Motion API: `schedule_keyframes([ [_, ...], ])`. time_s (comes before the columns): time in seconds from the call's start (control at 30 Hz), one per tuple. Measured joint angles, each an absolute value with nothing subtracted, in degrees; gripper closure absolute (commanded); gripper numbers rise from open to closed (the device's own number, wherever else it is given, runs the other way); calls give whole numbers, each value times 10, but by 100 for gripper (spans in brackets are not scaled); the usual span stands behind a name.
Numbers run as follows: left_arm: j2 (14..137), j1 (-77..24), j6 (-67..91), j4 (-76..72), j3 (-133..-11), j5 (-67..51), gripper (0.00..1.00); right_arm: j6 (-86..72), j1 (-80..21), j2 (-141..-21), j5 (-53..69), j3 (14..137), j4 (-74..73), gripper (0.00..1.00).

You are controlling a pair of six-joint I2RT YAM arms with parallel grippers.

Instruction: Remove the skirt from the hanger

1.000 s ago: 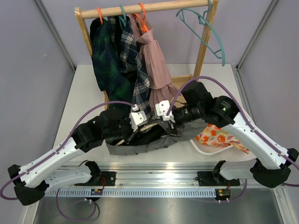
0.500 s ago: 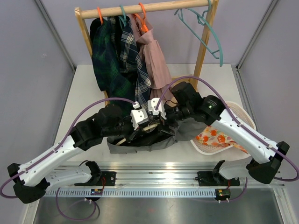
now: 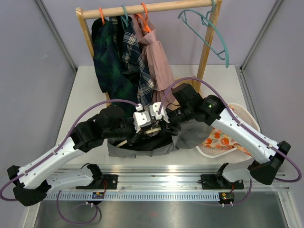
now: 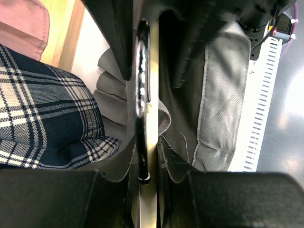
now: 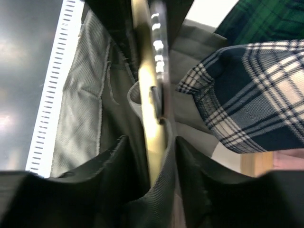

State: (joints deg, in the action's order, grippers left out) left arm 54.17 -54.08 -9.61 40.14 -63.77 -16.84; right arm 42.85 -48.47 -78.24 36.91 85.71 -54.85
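Note:
A grey skirt (image 3: 142,148) lies bunched at the table's front, still on a wooden hanger (image 3: 151,128). My left gripper (image 3: 141,127) is shut on the hanger; the left wrist view shows the pale wooden bar (image 4: 151,156) and its black metal rod (image 4: 141,95) between my fingers, with the skirt (image 4: 223,95) to the right. My right gripper (image 3: 164,124) faces the left one, almost touching it. In the right wrist view it (image 5: 159,175) is part open around grey skirt fabric (image 5: 80,104) wrapped against the hanger bar (image 5: 148,114).
A wooden rack (image 3: 142,8) at the back holds plaid garments (image 3: 116,57), a pink skirt (image 3: 159,61) and an empty teal hanger (image 3: 213,33). A plaid hem (image 5: 251,109) hangs close to both grippers. A white basket (image 3: 247,118) with orange-patterned cloth (image 3: 218,138) sits at the right.
My right gripper has lowered and partly closed beside the left gripper at the hanger. The skirt's right side has stayed about where it was. The left arm has barely moved.

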Motion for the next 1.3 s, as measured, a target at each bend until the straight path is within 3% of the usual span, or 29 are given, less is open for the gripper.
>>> schedule_keyframes([
  [0.03,542,-541,-96,401,-638,-168,100,435,-485,-783,371,857,-554,46],
  [0.13,541,-541,-96,392,-638,-169,100,449,-484,-787,377,857,-566,65],
  [0.17,541,-541,-96,392,-638,-171,100,453,-484,-788,379,857,-565,81],
  [0.23,541,-541,-95,392,-638,-178,100,462,-483,-792,385,858,-569,96],
  [0.33,537,-541,-87,392,-633,-182,100,467,-482,-800,391,862,-576,100],
  [0.37,535,-541,-83,390,-631,-179,95,467,-482,-802,392,864,-577,100],
  [0.4,533,-541,-77,388,-629,-174,83,467,-482,-802,390,865,-577,100],
  [0.43,529,-541,-70,383,-625,-169,68,467,-482,-802,386,866,-577,100],
  [0.47,524,-543,-55,375,-620,-156,47,467,-483,-802,381,865,-576,100],
  [0.57,489,-544,-4,321,-597,-97,29,462,-484,-797,344,852,-567,100],
  [0.6,467,-544,14,307,-588,-73,17,457,-483,-793,332,841,-563,100],
  [0.7,386,-544,78,285,-565,-6,1,439,-479,-775,299,809,-556,100],
  [0.9,298,-544,254,321,-553,147,1,399,-453,-738,248,785,-543,100],
  [1.17,365,-544,437,437,-501,240,1,388,-449,-723,231,783,-529,100],
  [1.3,386,-544,471,445,-487,265,11,395,-449,-717,232,783,-530,100],
])
